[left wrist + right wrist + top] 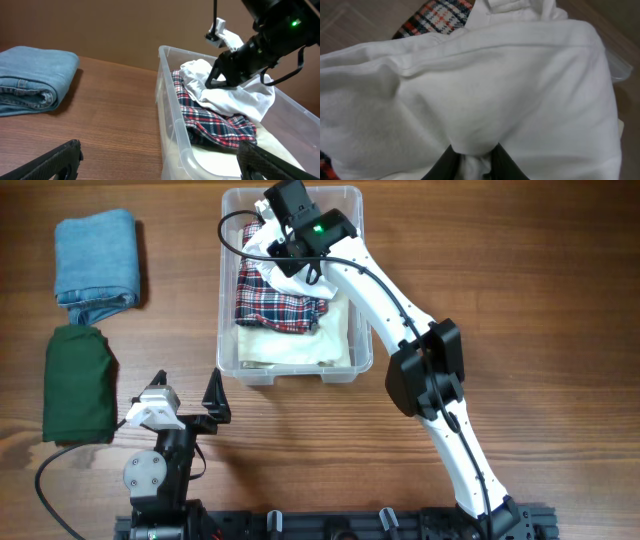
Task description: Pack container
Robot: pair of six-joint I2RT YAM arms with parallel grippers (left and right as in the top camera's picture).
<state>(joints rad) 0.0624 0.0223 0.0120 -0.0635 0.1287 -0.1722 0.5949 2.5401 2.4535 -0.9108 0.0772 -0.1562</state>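
Table (520,300): brown wood, all the stuff sits on it.

R arm (400,300): white & black. It goes from the near edge out over the far end of the box.

Box (296,376): clear plastic, mid table, toward the far side, open side up. Its long way runs near to far, short way left to right.

Cream cloth (300,345): flat in the bottom of the box, shows in the near part.

Jeans (97,255): blue, folded, far left, well apart from the box.

Green cloth (78,385): folded, just near of the jeans.

Check shirt (280,305): red, blue & white, on top of the cream cloth, mid box.

White cloth (495,90): bunched up on the check shirt, far part of the box.

R hand (472,157): fingers almost closed, pinching a fold of the white cloth btw them. The cloth puffs out past the pinch.

L hand (186,380): by the near left corner of the box, outside it. Fingers spread wide apart, holds nothing.
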